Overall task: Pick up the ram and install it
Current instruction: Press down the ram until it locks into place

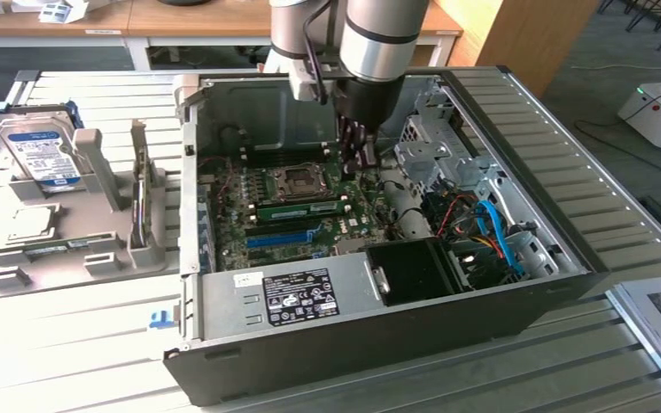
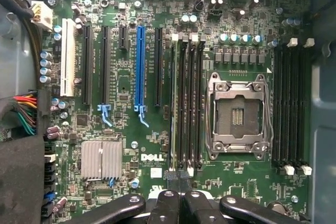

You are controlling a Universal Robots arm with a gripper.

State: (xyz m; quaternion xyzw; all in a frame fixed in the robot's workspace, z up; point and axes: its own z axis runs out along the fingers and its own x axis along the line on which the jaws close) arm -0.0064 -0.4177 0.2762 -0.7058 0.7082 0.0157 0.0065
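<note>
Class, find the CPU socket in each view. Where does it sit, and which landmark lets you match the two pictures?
Exterior view: the CPU socket is mid-case on the motherboard, just above the ram in the picture.
Wrist view: the CPU socket lies between two banks of black memory slots.
Shared landmark: the blue slot, on the far side of the ram from the socket.

End effector [image 1: 360, 159] (apparently closed) low inside the open computer case [image 1: 537, 292], above the ram [image 1: 302, 207].
</note>
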